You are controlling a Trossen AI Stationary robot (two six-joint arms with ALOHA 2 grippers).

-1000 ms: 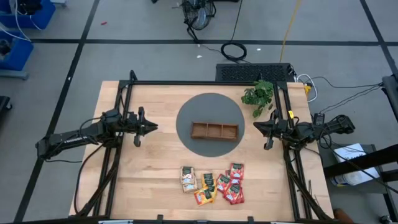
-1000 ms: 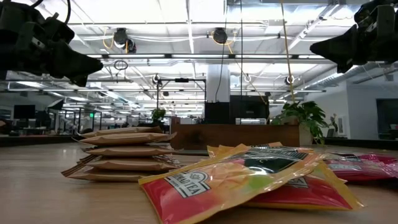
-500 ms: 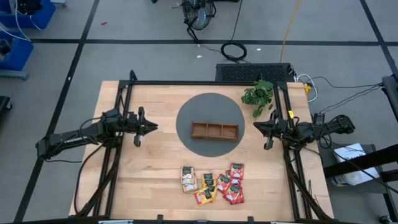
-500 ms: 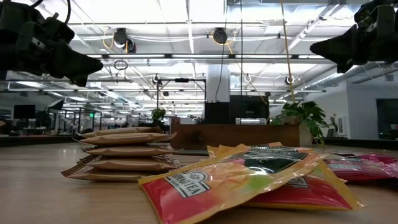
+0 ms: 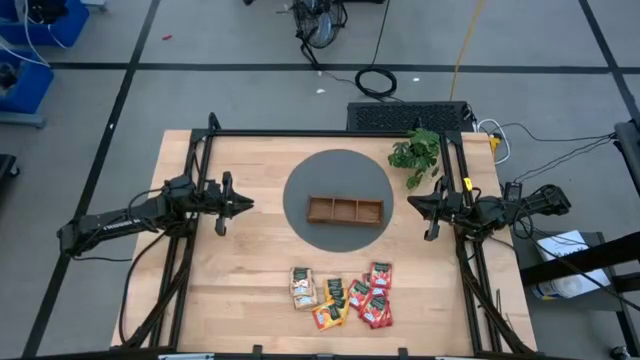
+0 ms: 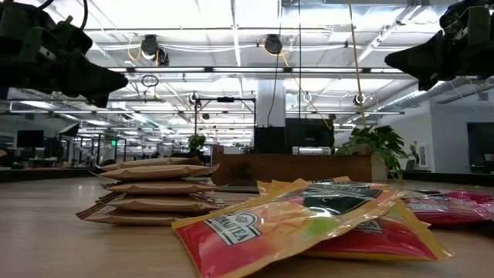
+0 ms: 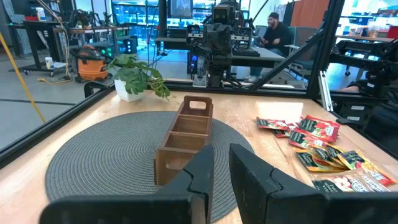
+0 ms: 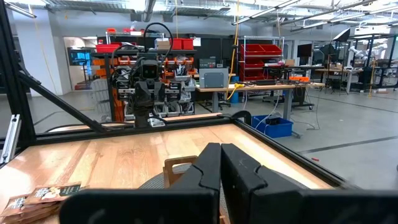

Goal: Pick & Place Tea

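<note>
- High view: both arms parked at mid-desk, nothing held. Left claw sits left of the mat, right claw right of it. Tea lies in a loose overlapping pile near the desk's front edge, well apart from both claws. Tray sits on the mat, three compartments, looks empty. No sachet moved yet, as I judge it.
- High view, room: open wood between either claw and the pile, so you have a free path. Plant stands just behind the right claw; swing forward, not back. Frame rails run along both desk sides; keep elbows inside.
- Low view: sachets are flat and stacked, beige ones on one side, a yellow-red one on top nearest the camera. Pick a top or outer one by its edge; a flat pinch will likely slide.
- Left wrist view: fingers slightly apart, empty, pointing at the tray's end; tea off to one side.
- Right wrist view: fingers together, empty. Open them before you come down.
</note>
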